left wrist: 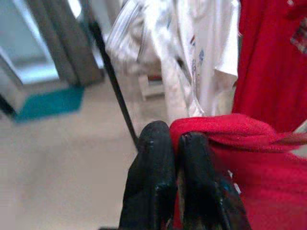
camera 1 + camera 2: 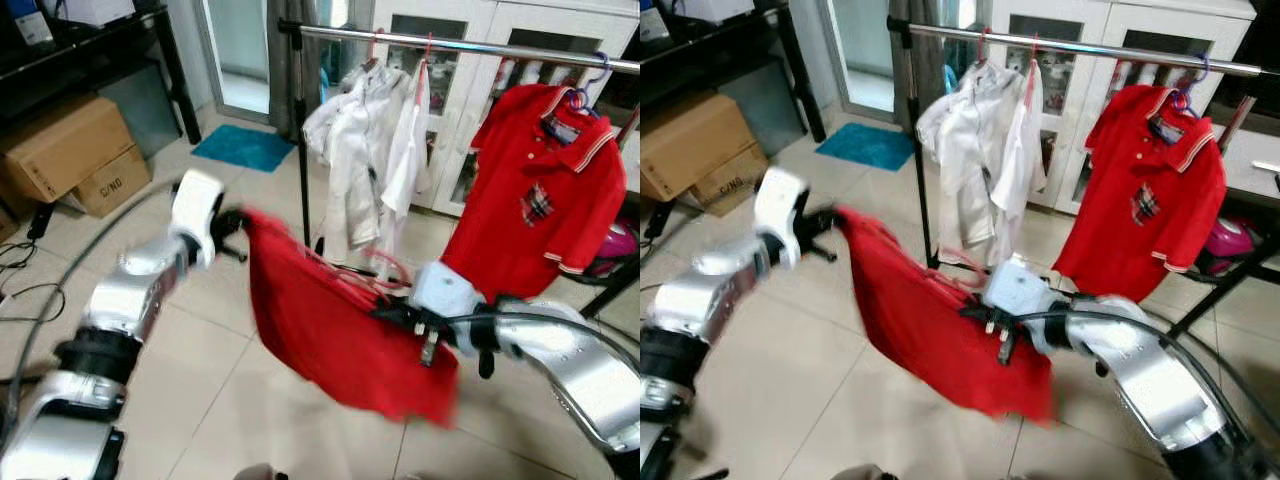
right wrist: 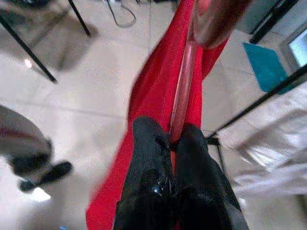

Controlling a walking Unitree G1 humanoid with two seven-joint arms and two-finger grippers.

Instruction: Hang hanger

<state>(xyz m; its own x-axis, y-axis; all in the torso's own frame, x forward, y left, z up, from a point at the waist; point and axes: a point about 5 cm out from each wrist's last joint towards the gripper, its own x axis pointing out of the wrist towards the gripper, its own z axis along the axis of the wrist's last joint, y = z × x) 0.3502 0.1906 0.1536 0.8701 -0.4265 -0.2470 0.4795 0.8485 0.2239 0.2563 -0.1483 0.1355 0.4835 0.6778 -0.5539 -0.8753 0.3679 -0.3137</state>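
Carrying step: left claw (image 1: 175, 143) pinched on red shirt (image 2: 330, 330), right claw (image 3: 168, 136) clamped on hanger (image 3: 184, 81); next, raise toward rail (image 2: 450, 45) ahead.

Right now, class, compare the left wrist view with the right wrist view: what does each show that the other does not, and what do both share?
Left wrist view alone: the left end effector shut on a fold of the red garment, with the red polo shirt hanging behind.
Right wrist view alone: the right end effector shut on the pink hanger in that garment.
Both: the red garment, white clothes, teal mat and tiled floor.
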